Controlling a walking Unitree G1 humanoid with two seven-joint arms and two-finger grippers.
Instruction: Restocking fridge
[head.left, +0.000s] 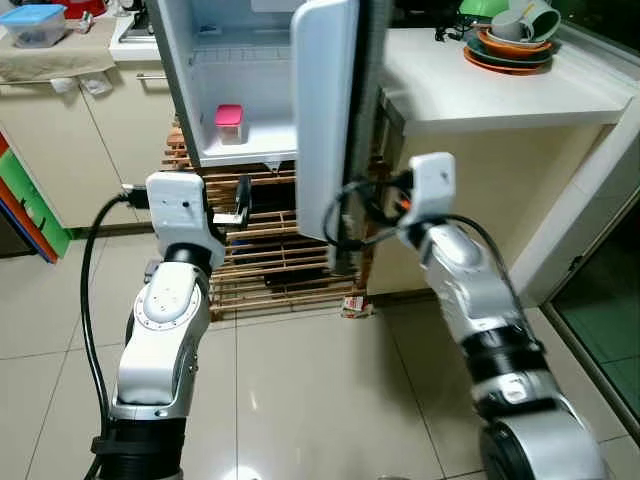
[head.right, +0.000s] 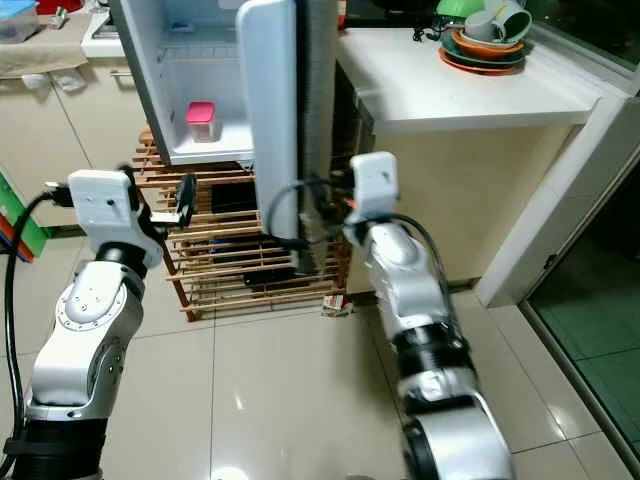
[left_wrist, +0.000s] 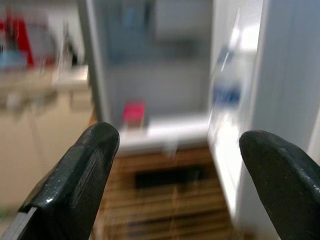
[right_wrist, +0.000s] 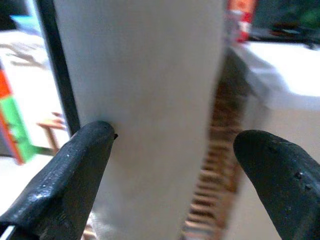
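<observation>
White fridge (head.left: 215, 100) open, pink tub (head.left: 229, 123) on shelf. Right gripper (right_wrist: 165, 165) at door (head.left: 325, 110) edge, fingers wide, empty. Left gripper (left_wrist: 175, 175) wide, empty, facing shelf. Risk: door swings shut, fingers slip.

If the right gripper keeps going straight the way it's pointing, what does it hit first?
Most likely the fridge door. The right gripper points at the door's grey outer face with its fingers open, both on the outer side, one finger apparently already touching it.
</observation>
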